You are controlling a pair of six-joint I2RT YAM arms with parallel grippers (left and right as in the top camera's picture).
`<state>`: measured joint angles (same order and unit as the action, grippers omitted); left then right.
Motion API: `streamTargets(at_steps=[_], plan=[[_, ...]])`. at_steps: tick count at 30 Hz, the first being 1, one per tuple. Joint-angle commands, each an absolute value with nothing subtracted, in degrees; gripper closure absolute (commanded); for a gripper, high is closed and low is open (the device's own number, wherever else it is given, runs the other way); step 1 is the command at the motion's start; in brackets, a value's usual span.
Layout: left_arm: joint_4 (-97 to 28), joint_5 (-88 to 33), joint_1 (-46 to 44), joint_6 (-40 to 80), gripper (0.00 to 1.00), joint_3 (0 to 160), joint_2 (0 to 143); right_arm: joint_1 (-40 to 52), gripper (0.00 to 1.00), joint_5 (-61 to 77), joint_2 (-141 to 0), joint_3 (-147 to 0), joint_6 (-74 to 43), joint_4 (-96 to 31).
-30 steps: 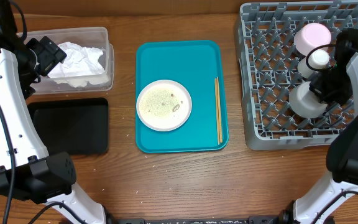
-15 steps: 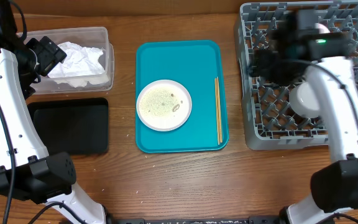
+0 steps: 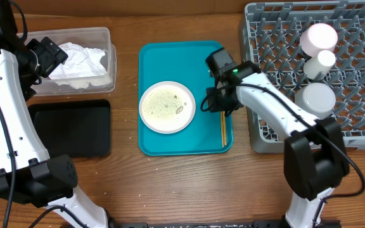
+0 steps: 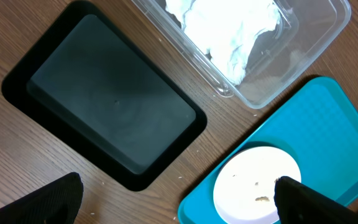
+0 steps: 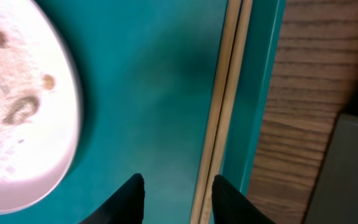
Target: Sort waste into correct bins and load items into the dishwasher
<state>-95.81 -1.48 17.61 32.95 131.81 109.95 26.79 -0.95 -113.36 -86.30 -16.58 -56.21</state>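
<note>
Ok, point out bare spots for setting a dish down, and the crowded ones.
Free: black tray, empty; far end of teal tray, beyond the plate; table nearest the robot. Crowded: clear tub holding napkin; chopsticks under right gripper.

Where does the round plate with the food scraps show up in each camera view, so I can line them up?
Overhead: the plate is just left of centre, on the teal tray.
Left wrist: the plate is at the bottom edge, right of centre, partly cut off.
Right wrist: the plate is at the left edge, only partly in frame.
Shared landmark: the teal tray under it, in all three.
</note>
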Motion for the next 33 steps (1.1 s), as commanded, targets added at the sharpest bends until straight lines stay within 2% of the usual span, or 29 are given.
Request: streamTargets(at_steps=[1, 14, 18, 24, 33], plan=[[-95.77, -1.30, 17.23, 33.63, 0.00, 132.38, 110.24, 26.68, 0.66, -4.60, -116.84, -85.34, -18.04, -55.59], [-95.77, -1.32, 17.23, 33.63, 0.00, 132.38, 110.24, 26.68, 0.67, -4.86, -119.79, -85.34, -18.04, -55.79], [-95.77, -1.32, 17.23, 33.63, 0.00, 132.38, 110.24, 26.68, 0.70, -4.84, -119.77, -85.62, -18.04, -55.37], [-95.77, -1.32, 17.04, 33.63, 0.00, 132.38, 110.24, 26.68, 0.79, -4.86, -119.77, -85.67, -18.02, -55.53], [-95.77, -1.30, 16.95, 33.63, 0.00, 132.38, 110.24, 26.68, 0.80, -5.06, -119.70, -87.05, -18.28, -56.80]])
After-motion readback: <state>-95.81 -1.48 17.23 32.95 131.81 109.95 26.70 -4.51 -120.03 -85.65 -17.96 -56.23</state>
